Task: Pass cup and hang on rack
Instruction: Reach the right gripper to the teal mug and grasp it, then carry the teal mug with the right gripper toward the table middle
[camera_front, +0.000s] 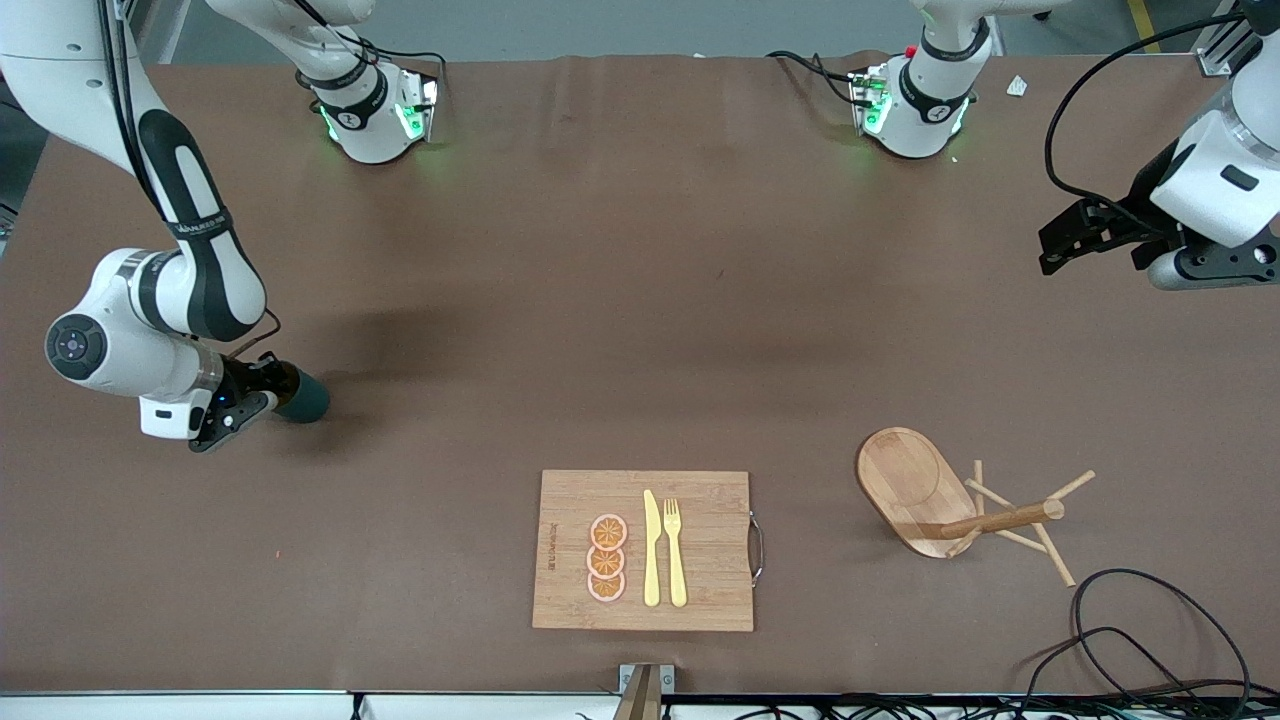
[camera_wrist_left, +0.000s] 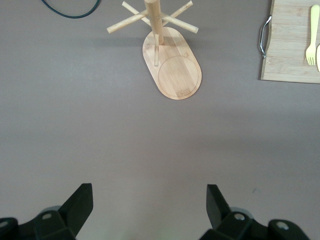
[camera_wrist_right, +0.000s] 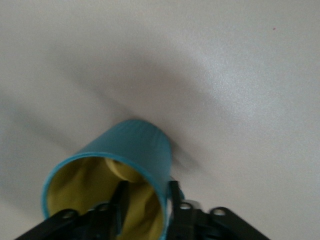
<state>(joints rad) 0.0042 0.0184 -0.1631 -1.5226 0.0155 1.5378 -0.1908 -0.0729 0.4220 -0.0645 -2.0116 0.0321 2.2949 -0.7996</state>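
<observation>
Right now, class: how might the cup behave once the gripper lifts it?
The cup looks stiff. Pinched by its rim wall in the right gripper, it may swing or slip. Being round, it would probably roll if dropped sideways.

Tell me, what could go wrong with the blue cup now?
The right gripper is closing on only the cup's rim, one finger inside and one outside, so the cup might slip or tip. The left gripper waits open, well apart from it, so the handover is a long carry. The rack's pegs are thin, easy to miss.
</observation>
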